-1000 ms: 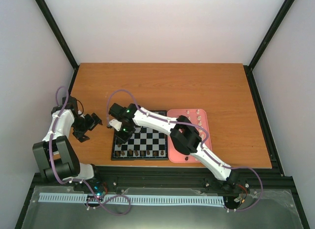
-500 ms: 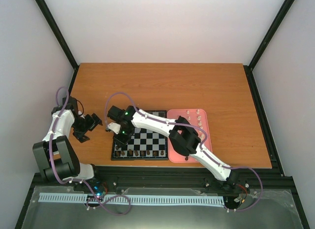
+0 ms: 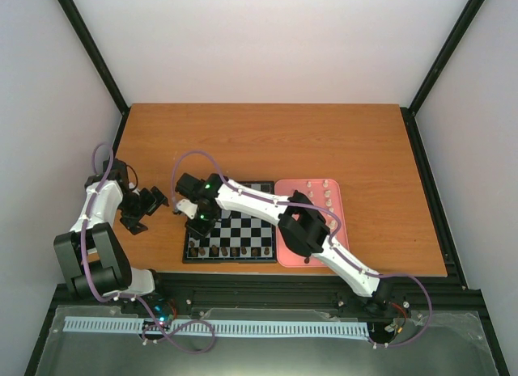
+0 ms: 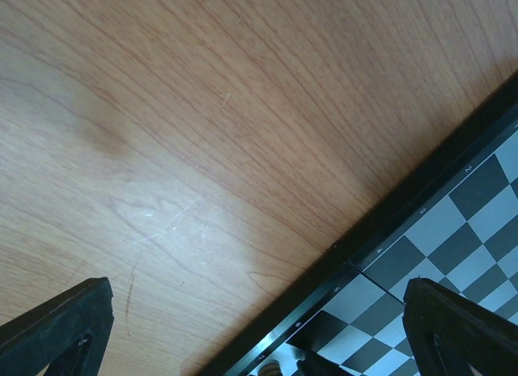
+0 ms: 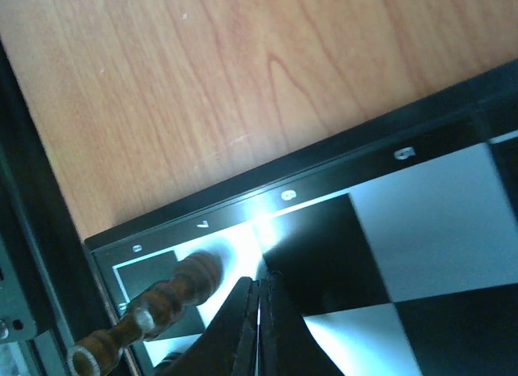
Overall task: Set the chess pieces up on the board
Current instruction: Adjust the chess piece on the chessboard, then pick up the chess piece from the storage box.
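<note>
From above, my right tool point(image 3: 197, 222) hangs over the left near part of the square black and pale grey checkered board point(image 3: 243, 227), with my right arm stretched across it from the right. A row of tiny dark brown chess pieces point(image 3: 235, 251) lines the board's near edge. Tiny cream-white chess pieces point(image 3: 324, 187) sit on the pink rectangular tray point(image 3: 339, 208) just beside the board's right side. My left tool point(image 3: 139, 208) is over the brown wooden counter point(image 3: 267, 141), left of the board and apart from it, so my right arm is the nearer one.

In the left wrist view, my left tool point(image 4: 257, 285) has its fingers wide apart with nothing between them. Bare counter point(image 4: 162, 109) lies beneath, and the board point(image 4: 453, 222) edge is off to the right.

In the right wrist view, my right tool point(image 5: 261, 280) has its fingers pressed together with nothing visible between them, the tips over a black square next to the board's point(image 5: 421, 222) numbered border. A turned dark brown wooden piece point(image 5: 174, 293) is just beside the tips on a pale square, towards what I take to be the board's near left corner. Its long axis slants up towards the tips in this view; I cannot tell whether it stands upright or leans. To take it, I judge I must part the fingers and shift towards that near corner.
</note>
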`<state>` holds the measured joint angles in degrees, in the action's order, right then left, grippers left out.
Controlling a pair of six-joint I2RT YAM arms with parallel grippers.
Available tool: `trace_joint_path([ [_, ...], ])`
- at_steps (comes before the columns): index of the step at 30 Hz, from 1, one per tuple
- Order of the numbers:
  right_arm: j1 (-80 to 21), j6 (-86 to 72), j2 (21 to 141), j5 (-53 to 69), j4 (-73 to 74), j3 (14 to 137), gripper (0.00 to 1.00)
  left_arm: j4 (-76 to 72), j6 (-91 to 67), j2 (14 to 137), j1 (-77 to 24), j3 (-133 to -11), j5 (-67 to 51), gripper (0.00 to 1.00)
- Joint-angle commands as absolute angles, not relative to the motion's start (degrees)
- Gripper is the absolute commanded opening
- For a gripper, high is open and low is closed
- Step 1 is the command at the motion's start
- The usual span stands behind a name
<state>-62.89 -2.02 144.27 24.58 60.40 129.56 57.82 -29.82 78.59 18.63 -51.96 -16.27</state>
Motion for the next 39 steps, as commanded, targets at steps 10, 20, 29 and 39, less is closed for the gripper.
trace_joint_path([
  [10, -56.49, -5.99, 133.05, 9.28, 58.71, 128.77, 0.2, 57.92, -28.96, 78.16, 19.07, -52.82, -16.2, 1.0],
  [20, -45.05, -5.93, 122.89, -5.3, 66.22, 119.69, 0.63, 58.06, -27.89, 78.59, 19.07, -53.94, -14.19, 1.0],
  [29, -32.18, -7.97, 119.63, -9.75, 66.56, 106.54, 0.73, 57.16, -28.4, 80.31, 18.98, -55.53, -14.39, 1.0],
  [39, -31.38, -6.81, 120.24, -5.48, 63.22, 99.61, 0.54, 56.42, -27.82, 81.66, 18.66, -56.99, -12.34, 1.0],
])
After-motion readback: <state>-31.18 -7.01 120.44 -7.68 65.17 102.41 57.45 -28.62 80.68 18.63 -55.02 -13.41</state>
